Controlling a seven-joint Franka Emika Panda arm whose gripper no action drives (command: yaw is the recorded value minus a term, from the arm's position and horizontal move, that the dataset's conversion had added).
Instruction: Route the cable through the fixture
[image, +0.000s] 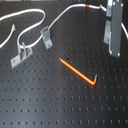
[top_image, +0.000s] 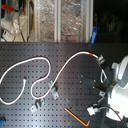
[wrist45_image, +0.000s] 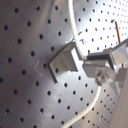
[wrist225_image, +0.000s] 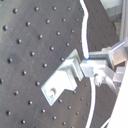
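Okay, so the arm is parked right at the fixture (wrist225_image: 62, 80), the little grey clip bolted to the black pegboard (wrist225_image: 25, 40). In both wrist views the gripper (wrist225_image: 95, 69) sits just beside the clip's upright, and the cable (wrist225_image: 85, 35) runs down past that upright and disappears behind the finger. In the second exterior view the cable's red band (top_image: 90, 52) lies near the arm, on the far side. The rest of the cord snakes off toward the second exterior view's left in loose loops.

If it were me, I'd line the cord up with the clip's opening first. Then I'd come down slowly, keeping a bit of tension so it drops into the slot and doesn't ride over the top edge. There's plenty of slack behind, so dragging shouldn't be a problem. I'd just avoid yanking sideways, since thin cord likes to pop back out.

Hard to read:
- I honestly can't tell whether the jaws are clamped on the cord or just sitting next to it, because the fingertips overlap it in both wrist views.
- Whether the cord is already inside the clip or only alongside it isn't clear either.
- In the first exterior view the arm blocks that whole spot on the first exterior view's right.
- The orange rod (image: 80, 71) lies well apart and isn't in the way.
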